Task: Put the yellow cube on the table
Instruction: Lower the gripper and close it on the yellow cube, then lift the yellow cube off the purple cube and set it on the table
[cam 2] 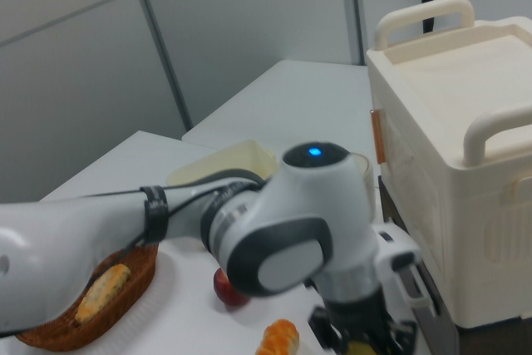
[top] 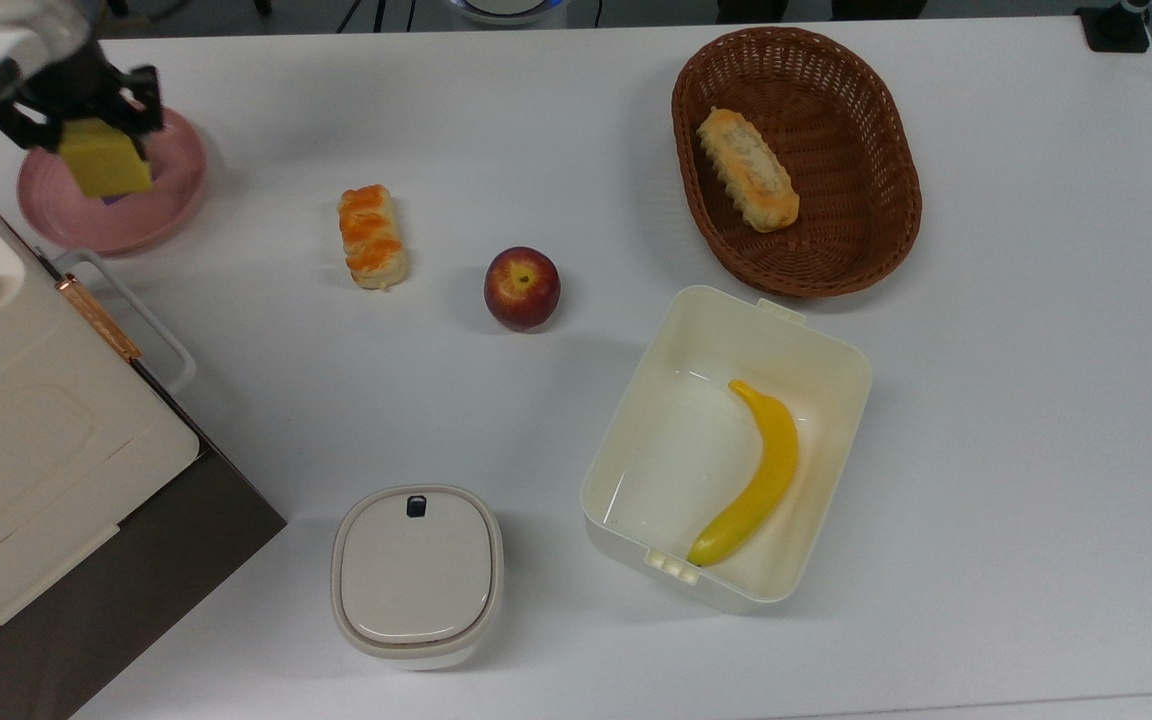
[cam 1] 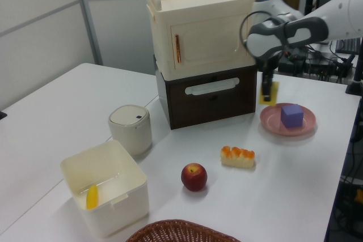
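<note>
white table [top: 576,150] is spreading under us while our gripper [top: 86,115] is clamping the yellow cube [top: 106,170] in the air above the pink plate [top: 171,190]. in the left view, the purple cube [cam 1: 292,115] is sitting on that plate, just right of the raised cube.

Looking like a robotics lab / office-type room: big white tabletop [top: 986,420] sitting w/ staged props, e.g. wicker basket [top: 886,130], toy-ish cream cabinet [cam 1: 201,32] stacked on a dark drawer unit [cam 1: 207,96]. Grey partition wall panels [cam 1: 39,32] standing behind, cables & dark equipment [cam 1: 317,63] lying past the far edge in the left view
</note>
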Robot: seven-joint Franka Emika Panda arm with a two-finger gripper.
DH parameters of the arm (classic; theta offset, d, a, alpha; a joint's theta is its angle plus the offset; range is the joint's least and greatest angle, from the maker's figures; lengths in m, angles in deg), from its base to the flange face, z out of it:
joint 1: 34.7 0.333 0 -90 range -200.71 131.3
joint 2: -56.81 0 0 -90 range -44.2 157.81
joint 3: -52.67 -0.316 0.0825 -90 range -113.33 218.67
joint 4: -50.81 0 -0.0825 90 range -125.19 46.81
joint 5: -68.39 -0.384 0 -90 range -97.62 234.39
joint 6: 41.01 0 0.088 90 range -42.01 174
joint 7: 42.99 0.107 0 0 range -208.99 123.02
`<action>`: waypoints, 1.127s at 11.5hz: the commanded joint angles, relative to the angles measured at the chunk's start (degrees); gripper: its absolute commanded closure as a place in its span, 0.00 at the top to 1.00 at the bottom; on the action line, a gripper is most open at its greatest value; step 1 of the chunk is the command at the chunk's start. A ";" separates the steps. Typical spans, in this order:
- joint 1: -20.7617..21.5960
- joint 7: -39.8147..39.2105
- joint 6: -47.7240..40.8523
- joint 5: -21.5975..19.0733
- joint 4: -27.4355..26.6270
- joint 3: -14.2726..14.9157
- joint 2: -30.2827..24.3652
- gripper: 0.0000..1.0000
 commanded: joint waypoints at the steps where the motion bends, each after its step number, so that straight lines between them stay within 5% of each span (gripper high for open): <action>1: 3.13 11.59 0.07 -0.06 -0.64 -2.42 -0.31 0.48; 3: 5.41 16.70 0.16 -0.33 -0.03 -2.78 -0.05 0.64; 5: 8.30 21.70 0.07 -0.33 0.06 -2.78 0.04 1.00; 11: 19.29 38.85 -1.07 -0.24 3.05 -2.69 -2.06 1.00; 13: 22.45 41.22 -7.79 -0.24 6.02 -2.17 -3.29 1.00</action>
